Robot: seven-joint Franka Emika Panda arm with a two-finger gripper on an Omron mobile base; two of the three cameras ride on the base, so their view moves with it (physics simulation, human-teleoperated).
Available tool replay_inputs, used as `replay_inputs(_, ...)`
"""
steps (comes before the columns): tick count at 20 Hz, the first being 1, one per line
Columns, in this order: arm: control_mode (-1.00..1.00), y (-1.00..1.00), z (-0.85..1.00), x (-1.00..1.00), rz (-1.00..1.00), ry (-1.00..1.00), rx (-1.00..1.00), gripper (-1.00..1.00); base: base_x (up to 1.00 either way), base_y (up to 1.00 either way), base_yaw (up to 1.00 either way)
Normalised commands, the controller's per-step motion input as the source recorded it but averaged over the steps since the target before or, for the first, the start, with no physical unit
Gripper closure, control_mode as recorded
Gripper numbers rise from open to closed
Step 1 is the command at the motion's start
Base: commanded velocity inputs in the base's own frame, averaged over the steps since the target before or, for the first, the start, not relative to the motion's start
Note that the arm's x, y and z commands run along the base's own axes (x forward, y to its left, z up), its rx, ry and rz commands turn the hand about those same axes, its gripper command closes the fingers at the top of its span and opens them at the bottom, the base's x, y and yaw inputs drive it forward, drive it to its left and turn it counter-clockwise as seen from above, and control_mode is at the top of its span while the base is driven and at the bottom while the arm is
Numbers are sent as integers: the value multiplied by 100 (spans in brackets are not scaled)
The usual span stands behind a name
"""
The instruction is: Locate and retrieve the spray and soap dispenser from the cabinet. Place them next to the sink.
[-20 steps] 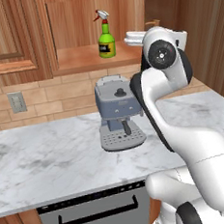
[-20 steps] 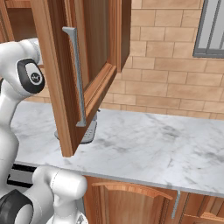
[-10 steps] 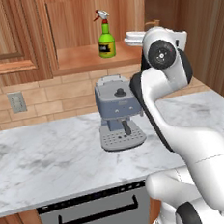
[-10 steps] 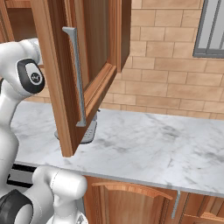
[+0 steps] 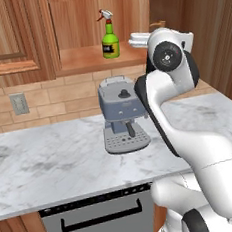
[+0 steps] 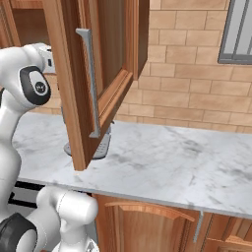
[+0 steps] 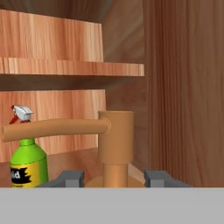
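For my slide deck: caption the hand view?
End effector straddling the soap dispenser's bronze pump, green spray bottle beside it.

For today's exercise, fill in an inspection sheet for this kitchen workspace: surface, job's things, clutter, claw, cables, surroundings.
Surface: grey-white marble counter, bare apart from the machine.
Job's things: green spray upright on the cabinet shelf; bronze pump of the soap dispenser rises between the fingers, its spout pointing toward the spray.
Clutter: grey coffee machine on the counter under the shelf.
Claw: claw inside the cabinet, jaws either side of the pump neck; contact cannot be told.
Cables: nothing seen.
Surroundings: open cabinet door, brick wall, window, wall outlet, dishwasher.
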Motion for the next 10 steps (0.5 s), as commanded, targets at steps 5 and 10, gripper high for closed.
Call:
replay_inputs(5, 100, 0, 0, 0, 0, 0, 0, 100, -43, 15, 2)
replay_inputs(10, 100, 0, 0, 0, 0, 0, 0, 100, -45, 10, 3)
